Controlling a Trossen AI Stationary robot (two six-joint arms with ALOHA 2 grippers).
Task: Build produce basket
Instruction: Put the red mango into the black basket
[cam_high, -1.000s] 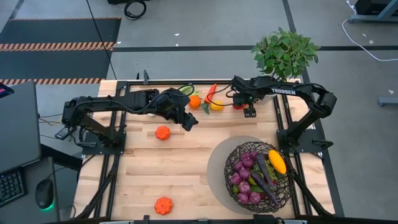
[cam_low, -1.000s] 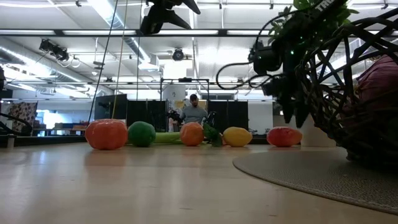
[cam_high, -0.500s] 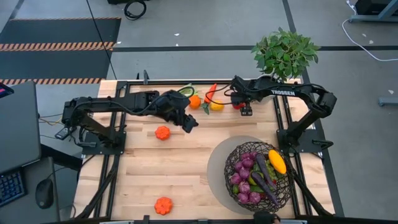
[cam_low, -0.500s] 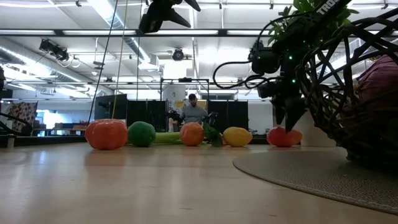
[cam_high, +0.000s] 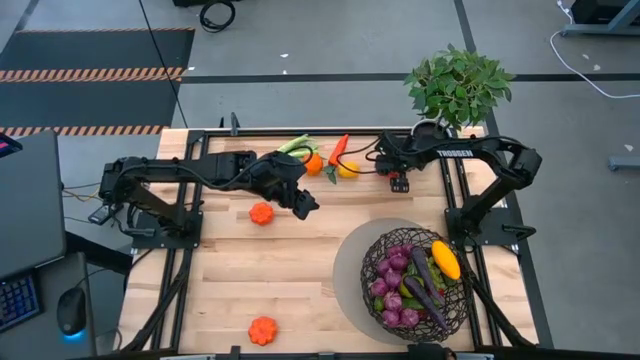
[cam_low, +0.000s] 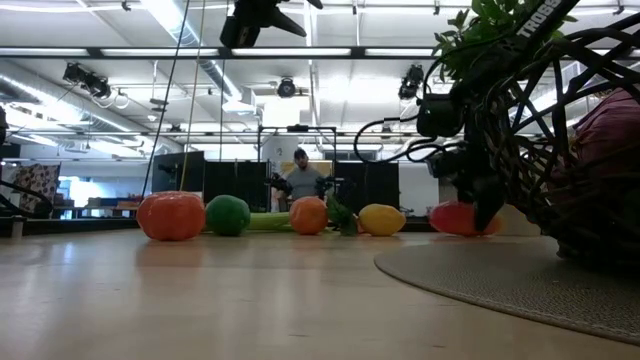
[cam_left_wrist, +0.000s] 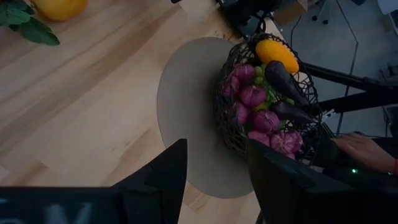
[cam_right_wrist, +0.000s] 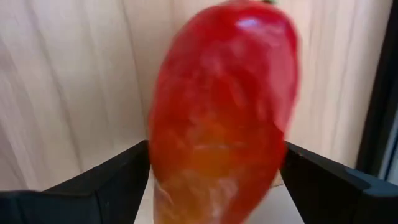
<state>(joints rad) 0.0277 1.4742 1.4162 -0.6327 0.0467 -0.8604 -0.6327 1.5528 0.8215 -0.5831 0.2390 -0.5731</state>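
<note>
Table: we see a light wooden table (cam_high: 300, 270) carrying everything.
Basket: our round dark woven-wire basket (cam_high: 419, 283) sits on a grey round mat (cam_high: 352, 262) at the near right, holding purple eggplants (cam_high: 398, 262) and a yellow-orange pepper (cam_high: 445, 259).
Right hand: our right hand (cam_high: 398, 176) is at the far right, its fingers (cam_right_wrist: 118, 180) spread either side of a glossy red pepper (cam_right_wrist: 221, 112); we cannot tell whether they touch it.
Left hand: our left hand (cam_high: 305, 199) hovers mid-table, fingers (cam_left_wrist: 161, 180) apart, holding nothing.
Loose produce: a small orange pumpkin (cam_high: 261, 213) lies left of centre, and another small orange pumpkin (cam_high: 262, 330) lies at the near edge.
</note>
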